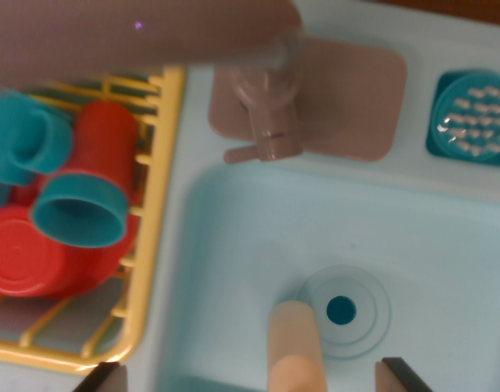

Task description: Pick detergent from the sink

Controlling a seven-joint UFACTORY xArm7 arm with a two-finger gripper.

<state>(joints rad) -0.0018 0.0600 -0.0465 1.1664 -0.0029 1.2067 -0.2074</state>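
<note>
A peach, rounded detergent bottle [295, 347] pokes up from the bottom of the wrist view, inside the pale blue sink [430, 237], just left of the drain [341, 310]. Only its top end shows; the rest is cut off by the frame edge. My gripper [252, 377] is open. Its two dark fingertips [103, 377] appear at the bottom edge, far apart, one on each side of the bottle and not touching it.
A brownish faucet [266, 106] on its base plate stands over the sink's back rim. A yellow dish rack [156, 245] at the wrist view's left holds teal cups [78, 212] and red cups [21, 261]. A teal round grid piece [475, 118] sits at the top right.
</note>
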